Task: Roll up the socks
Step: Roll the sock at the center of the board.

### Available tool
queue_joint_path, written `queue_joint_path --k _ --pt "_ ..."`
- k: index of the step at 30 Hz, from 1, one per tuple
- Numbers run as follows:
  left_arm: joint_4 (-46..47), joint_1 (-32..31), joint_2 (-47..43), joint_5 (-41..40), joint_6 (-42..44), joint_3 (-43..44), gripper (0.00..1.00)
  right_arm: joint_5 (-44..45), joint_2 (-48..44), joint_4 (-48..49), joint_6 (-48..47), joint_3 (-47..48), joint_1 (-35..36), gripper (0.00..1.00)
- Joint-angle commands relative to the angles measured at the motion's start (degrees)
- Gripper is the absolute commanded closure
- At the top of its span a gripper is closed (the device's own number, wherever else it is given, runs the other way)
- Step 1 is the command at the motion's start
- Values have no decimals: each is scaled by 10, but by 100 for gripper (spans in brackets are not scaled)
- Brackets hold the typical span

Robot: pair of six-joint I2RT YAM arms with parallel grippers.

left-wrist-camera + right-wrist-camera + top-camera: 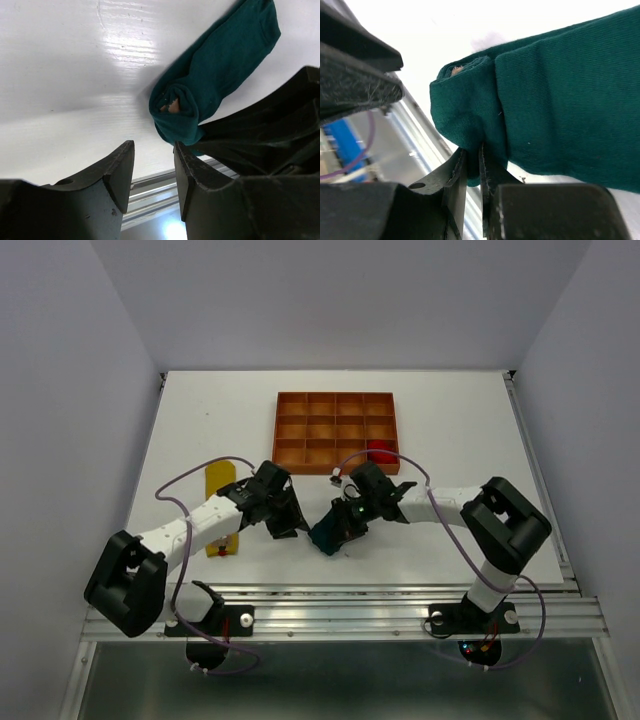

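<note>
The dark teal sock (326, 534), partly rolled at one end, lies on the desk (450, 430) at lower centre of the top view, the right gripper (471, 162) clenched on its rolled end. The left gripper (154, 167) stands released just beside it. A red sock (379, 450) sits in the tray's (320, 440) lower right compartment.

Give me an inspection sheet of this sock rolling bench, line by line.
Surface: white table, no spills seen.
Job's things: teal sock partly rolled near the front edge; yellow sock flat at left; red sock in orange tray's near right compartment.
Clutter: nothing seen.
Tools: left tool open beside teal sock; right tool shut on its edge.
Cables: purple cables loop from both arms.
Surroundings: white walls; metal rail in front.
</note>
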Motion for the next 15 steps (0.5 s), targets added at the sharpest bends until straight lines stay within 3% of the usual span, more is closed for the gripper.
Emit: queue_joint_path --k 1,15 --pt "24 2 -37 17 19 -17 52 -87 9 42 55 -7 -19 99" --pt "72 2 -24 55 38 -23 49 -131 56 59 113 -1 -66 99"
